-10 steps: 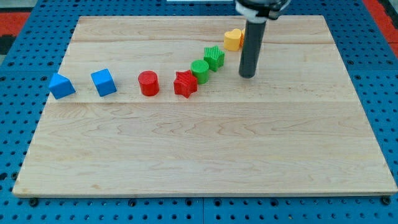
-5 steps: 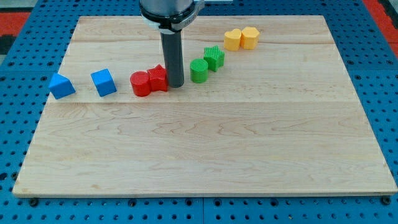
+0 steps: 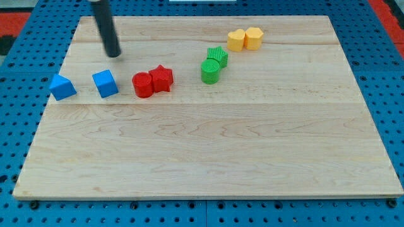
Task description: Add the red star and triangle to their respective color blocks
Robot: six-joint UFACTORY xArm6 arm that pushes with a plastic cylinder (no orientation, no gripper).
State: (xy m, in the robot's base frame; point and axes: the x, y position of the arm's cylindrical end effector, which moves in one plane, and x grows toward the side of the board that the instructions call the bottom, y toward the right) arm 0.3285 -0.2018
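The red star (image 3: 162, 78) sits touching the red cylinder (image 3: 142, 84) near the board's middle left. A blue cube (image 3: 105, 83) lies to their left, and a blue triangle (image 3: 62, 87) sits further left, apart from the cube. My tip (image 3: 113, 55) rests on the board above and slightly right of the blue cube, touching no block. The rod rises out of the view's top.
A green cylinder (image 3: 210, 71) and a green star (image 3: 218, 57) touch each other right of the red pair. Two yellow blocks (image 3: 245, 39) sit together near the view's top. The wooden board (image 3: 208, 157) lies on a blue pegboard.
The rod pushed the red star left against the red cylinder, then swung to the upper left above the blue cube. The green cylinder shifted slightly right.
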